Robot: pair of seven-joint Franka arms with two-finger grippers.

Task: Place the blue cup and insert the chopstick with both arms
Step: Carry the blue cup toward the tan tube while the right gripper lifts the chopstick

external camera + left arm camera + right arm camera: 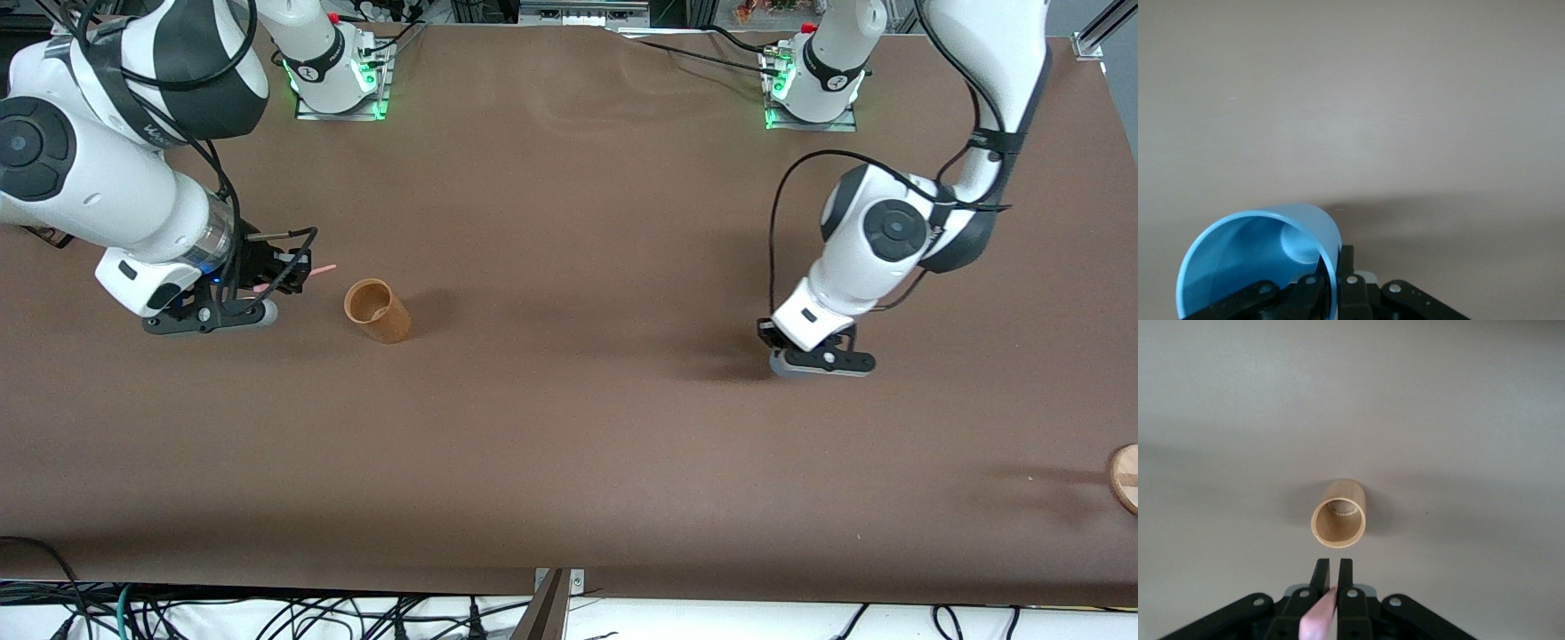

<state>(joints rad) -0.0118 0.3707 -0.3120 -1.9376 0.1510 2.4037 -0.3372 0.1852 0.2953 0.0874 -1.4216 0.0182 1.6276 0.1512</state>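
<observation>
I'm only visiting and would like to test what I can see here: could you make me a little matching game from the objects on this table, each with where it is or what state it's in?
Things:
1. blue cup
2. chopstick
3. brown cup
4. wooden disc

Places or states:
A. standing free on the table, nothing touching it
B. pinched in the right end effector, beside the brown cup
C. at the table's edge, toward the left arm's end, partly out of view
D. gripped by its rim in the left end effector

Pairs: 1-D, 2-B, 3-A, 4-C

Light-blue cup [1251, 253], pink chopstick [1318, 620], orange-brown cup [377, 310]
</observation>
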